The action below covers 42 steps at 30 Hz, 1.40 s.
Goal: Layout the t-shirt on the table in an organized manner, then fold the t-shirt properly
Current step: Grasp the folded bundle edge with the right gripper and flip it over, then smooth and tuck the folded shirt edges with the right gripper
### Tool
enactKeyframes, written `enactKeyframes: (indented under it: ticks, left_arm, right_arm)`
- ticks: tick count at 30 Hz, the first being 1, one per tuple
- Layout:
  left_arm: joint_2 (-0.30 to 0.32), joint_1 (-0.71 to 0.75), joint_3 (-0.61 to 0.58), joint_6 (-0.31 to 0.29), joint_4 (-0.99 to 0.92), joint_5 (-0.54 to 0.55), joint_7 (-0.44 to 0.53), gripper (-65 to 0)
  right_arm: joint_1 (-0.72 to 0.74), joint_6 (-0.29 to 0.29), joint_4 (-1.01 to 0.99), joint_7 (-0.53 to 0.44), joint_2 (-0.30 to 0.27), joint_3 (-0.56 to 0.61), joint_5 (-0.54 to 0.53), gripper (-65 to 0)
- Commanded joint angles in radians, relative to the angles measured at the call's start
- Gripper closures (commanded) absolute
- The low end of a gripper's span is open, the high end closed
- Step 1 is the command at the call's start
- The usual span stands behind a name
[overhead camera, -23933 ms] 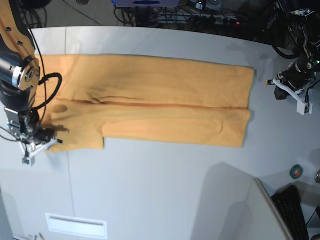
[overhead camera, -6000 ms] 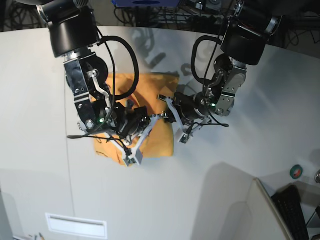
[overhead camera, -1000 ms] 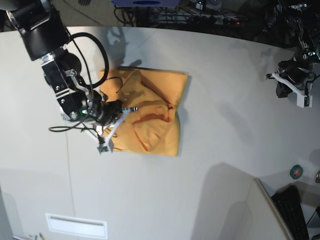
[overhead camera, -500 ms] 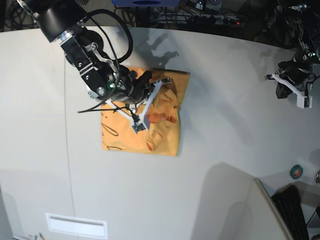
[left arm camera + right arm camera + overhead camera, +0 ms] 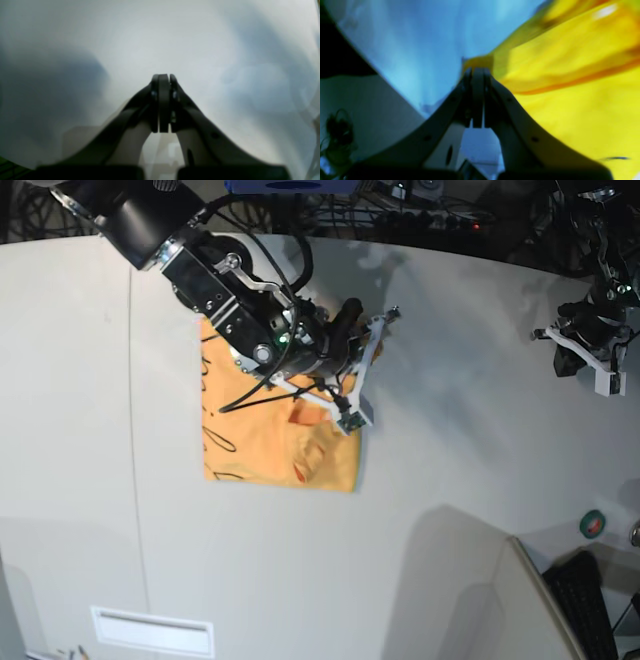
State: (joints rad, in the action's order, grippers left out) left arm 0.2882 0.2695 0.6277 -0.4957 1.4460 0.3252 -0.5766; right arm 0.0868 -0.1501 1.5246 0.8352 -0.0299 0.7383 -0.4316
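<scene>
Right gripper (image 5: 375, 340) has its jaws pressed together with nothing between them; it is raised over the top-right corner of the t-shirt (image 5: 260, 435), at the fabric's edge. In the right wrist view its fingertips (image 5: 477, 75) meet right at the hem line, cloth on one side and bare table (image 5: 450, 510) on the other. Whether they touch the cloth cannot be told.

Left gripper (image 5: 590, 355) is also closed and empty, parked well away near the far edge, over bare table (image 5: 75, 37) in its own view.

T-shirt lies left of centre as a compact, roughly square folded stack, dark line markings along its left side, a few raised wrinkles near the lower middle.

Handling judgement: light, limp cotton, several layers thick. It won't hold shape, layers will slide on each other, and the whole stack will slide on the smooth top if pushed sideways. Best hold is a pinch at a corner or folded edge catching all layers; smoothing should press downward and stroke outward.
</scene>
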Motion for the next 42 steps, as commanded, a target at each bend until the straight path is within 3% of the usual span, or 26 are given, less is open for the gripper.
enactKeyframes:
  ticks: [1, 4, 12, 19, 29, 34, 37, 39, 42]
  left_arm:
    - [0.021, 0.0, 0.011, 0.001, 0.015, 0.015, 0.019, 0.0]
    - [0.024, 0.003, 0.016, 0.001, 0.014, 0.015, 0.019, 0.0]
    - [0.019, 0.018, 0.117, -0.001, 0.014, 0.016, 0.019, 0.0]
    - [0.019, 0.018, 0.123, -0.001, 0.014, 0.016, 0.019, 0.0]
    - [0.018, 0.017, 0.117, -0.001, 0.015, 0.016, 0.019, 0.0]
    - [0.018, 0.018, 0.117, -0.001, 0.015, 0.016, 0.019, 0.0]
    - [0.019, 0.017, 0.117, -0.001, 0.015, 0.016, 0.019, 0.0]
    - [0.019, 0.014, 0.117, -0.001, 0.015, 0.016, 0.019, 0.0]
    - [0.019, 0.011, 0.117, -0.001, 0.015, 0.016, 0.019, 0.0]
  right_arm:
    - [0.011, -0.026, 0.05, 0.0, -0.012, -0.047, -0.003, 0.0]
    - [0.017, -0.09, 0.087, 0.006, -0.046, -0.158, -0.003, 0.0]
    - [0.09, -0.09, -0.092, -0.055, -0.075, -0.271, -0.003, 0.0]
    - [0.146, -0.088, -0.258, -0.112, -0.011, -0.27, -0.003, 0.0]
    - [0.281, -0.088, -0.387, -0.118, 0.149, -0.268, -0.005, 0.0]
    - [0.38, -0.088, -0.569, -0.241, 0.172, -0.265, -0.009, 0.0]
    - [0.41, -0.088, -0.585, -0.279, 0.167, -0.181, -0.011, 0.0]
    - [0.403, -0.09, -0.507, -0.247, 0.16, -0.164, -0.009, 0.0]
    - [0.354, -0.105, -0.329, -0.075, 0.109, -0.165, -0.006, 0.0]
